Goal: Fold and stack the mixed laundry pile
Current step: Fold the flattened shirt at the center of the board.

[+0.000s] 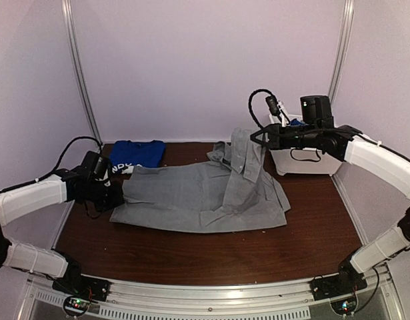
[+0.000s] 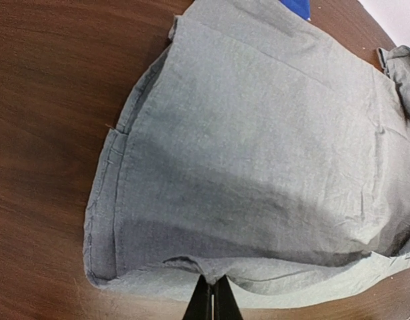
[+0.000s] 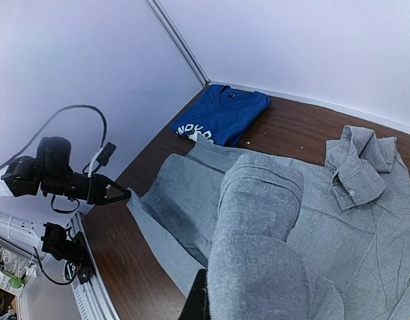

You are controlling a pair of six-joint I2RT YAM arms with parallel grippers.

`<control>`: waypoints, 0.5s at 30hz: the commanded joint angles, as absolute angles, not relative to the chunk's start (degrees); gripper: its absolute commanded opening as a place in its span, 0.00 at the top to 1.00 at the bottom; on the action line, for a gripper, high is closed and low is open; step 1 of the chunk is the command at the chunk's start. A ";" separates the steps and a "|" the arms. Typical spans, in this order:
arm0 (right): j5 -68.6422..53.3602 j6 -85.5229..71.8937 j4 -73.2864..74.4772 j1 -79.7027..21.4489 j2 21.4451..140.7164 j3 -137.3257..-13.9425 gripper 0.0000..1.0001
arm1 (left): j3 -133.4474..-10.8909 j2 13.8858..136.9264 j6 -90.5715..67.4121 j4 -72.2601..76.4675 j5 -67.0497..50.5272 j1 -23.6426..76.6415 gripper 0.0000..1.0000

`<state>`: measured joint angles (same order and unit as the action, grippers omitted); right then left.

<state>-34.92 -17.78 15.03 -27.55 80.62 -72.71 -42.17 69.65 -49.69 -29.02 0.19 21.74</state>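
**Grey shirt partly raised, blue tee folded**

The light-grey shirt (image 1: 198, 193) lies spread and creased across the middle of the surface (image 1: 211, 257). Its collar and a buttoned cuff are toward the far right, where one part rises off the wood. The royal-blue T-shirt (image 1: 137, 153), white-printed, lies folded flat at far left, touching the grey shirt's corner.

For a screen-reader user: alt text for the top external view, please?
A light-grey shirt lies spread on a brown table, the left end effector shut on its left edge and the right end effector holding up its far right part. A folded blue shirt and a white bin sit behind.
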 commanded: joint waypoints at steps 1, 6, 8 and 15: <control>-36.90 -19.18 15.50 -27.30 71.55 -68.83 1.00 | -39.97 64.54 -48.34 -30.00 -3.71 21.27 1.00; -37.61 -22.07 14.76 -27.50 66.06 -61.05 1.00 | -36.04 62.16 -48.26 -30.32 -6.68 21.27 1.00; -37.03 -22.12 14.39 -27.43 66.05 -60.07 1.00 | -35.77 61.94 -48.38 -29.79 -6.57 21.27 1.00; -33.73 -17.70 12.60 -26.80 77.94 -67.40 1.00 | -39.31 69.63 -48.43 -24.80 -3.83 21.23 1.00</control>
